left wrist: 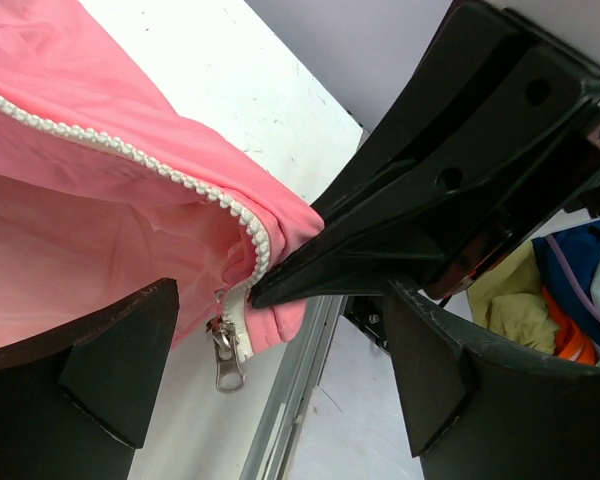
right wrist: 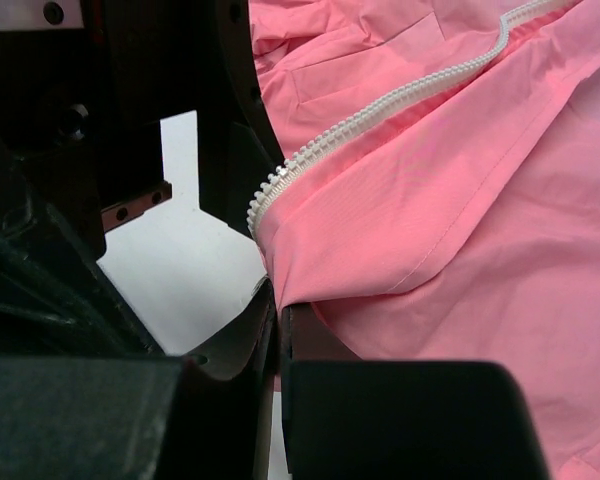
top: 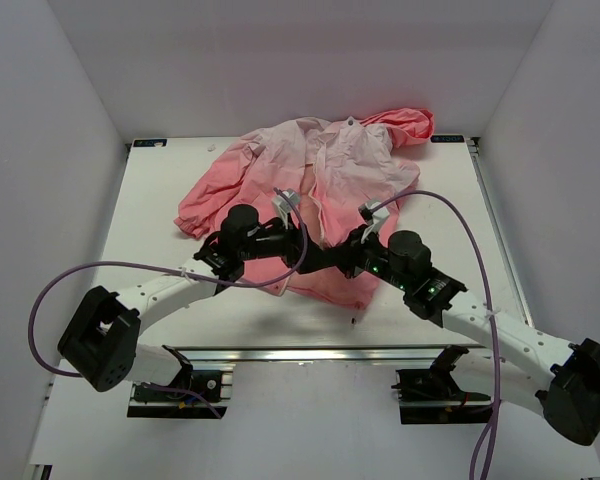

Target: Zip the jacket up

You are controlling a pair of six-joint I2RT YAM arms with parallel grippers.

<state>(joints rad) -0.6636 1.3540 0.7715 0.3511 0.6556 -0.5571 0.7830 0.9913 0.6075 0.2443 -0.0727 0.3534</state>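
Note:
The pink jacket (top: 310,175) lies spread on the white table, hood at the back right. Both grippers meet at its near hem. My right gripper (right wrist: 280,318) is shut on the coral hem fabric just below the end of the white zipper teeth (right wrist: 380,110). In the left wrist view its black tip (left wrist: 290,285) pinches the hem beside the metal zipper slider and pull (left wrist: 228,355), which hang free. My left gripper (left wrist: 280,335) is open, its fingers either side of the hem and the pull, touching neither. In the top view the left gripper (top: 302,245) faces the right gripper (top: 338,257).
An aluminium rail (top: 310,355) runs along the table's front edge, just below the hem (left wrist: 300,400). Purple cables (top: 450,210) loop over both arms. A heap of coloured cloth (left wrist: 570,290) lies off the table. White walls enclose the table.

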